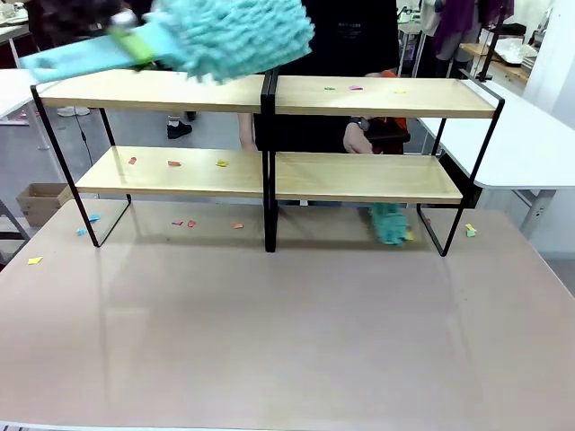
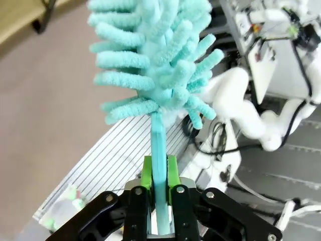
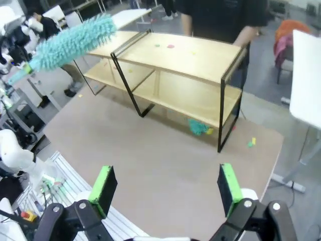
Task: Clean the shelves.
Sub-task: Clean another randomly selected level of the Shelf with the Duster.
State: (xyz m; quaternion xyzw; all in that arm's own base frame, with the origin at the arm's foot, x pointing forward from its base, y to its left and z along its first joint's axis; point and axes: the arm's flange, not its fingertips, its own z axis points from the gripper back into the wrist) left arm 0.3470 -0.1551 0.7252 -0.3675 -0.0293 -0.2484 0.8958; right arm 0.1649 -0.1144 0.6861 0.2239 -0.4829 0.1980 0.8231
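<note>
- Light wooden boards, four in number, on a thin black metal frame: the shelves (image 1: 377, 177) stand as two joined units side by side along the far part of the pale beige table (image 1: 287, 341).
- Small coloured paper scraps (image 1: 174, 163) lie on the upper and lower boards. More lie on the table under and beside the frame.
- A fluffy teal duster (image 1: 234, 36) with a flat teal handle is over the top left board. It is blurred, so I cannot tell whether it touches the board.
- The left gripper (image 2: 159, 175) has its green pads closed on the duster's handle.
- The right gripper (image 3: 165, 186) hangs above the near part of the table, jaws spread wide with nothing between them.
- A second, smaller teal duster head (image 1: 389, 224) lies on the table under the lower right board.
- A person in a dark top stands behind the shelves, with one hand (image 1: 358, 136) between the two right-hand boards.
</note>
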